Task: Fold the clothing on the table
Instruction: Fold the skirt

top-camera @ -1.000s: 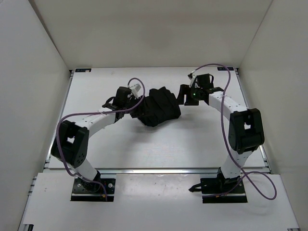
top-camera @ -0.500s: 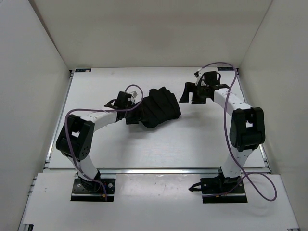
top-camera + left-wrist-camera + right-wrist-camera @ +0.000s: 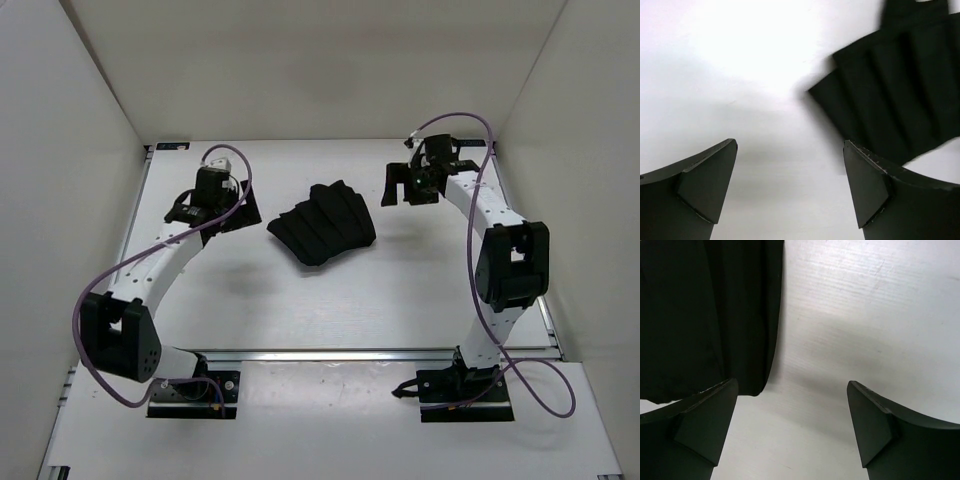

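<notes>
Two robot arms flank the clothing (image 3: 322, 222), a black pleated piece lying in a compact fan on the middle of the white surface (image 3: 400, 290), somewhat nearer the far edge than the near one. The left gripper (image 3: 210, 213) hovers toward the left edge with its jaws spread wide and nothing between them. The right gripper (image 3: 405, 190) hangs toward the far right corner, likewise parted and empty.

In the left wrist view the clothing (image 3: 895, 100) sits ahead and to the right of the left gripper (image 3: 790, 145), clear of both fingers. In the right wrist view the clothing (image 3: 705, 315) fills the upper left, its edge just beside the left-hand finger of the right gripper (image 3: 792, 382). The two do not touch.

The clothing already looks doubled over, so the work appears to stand between folds or near its end. If another fold is wanted, the next move calls for each gripper to come down on an outer edge of the fan, pinch through all the layers, and carry it across without dragging the pleats open.
</notes>
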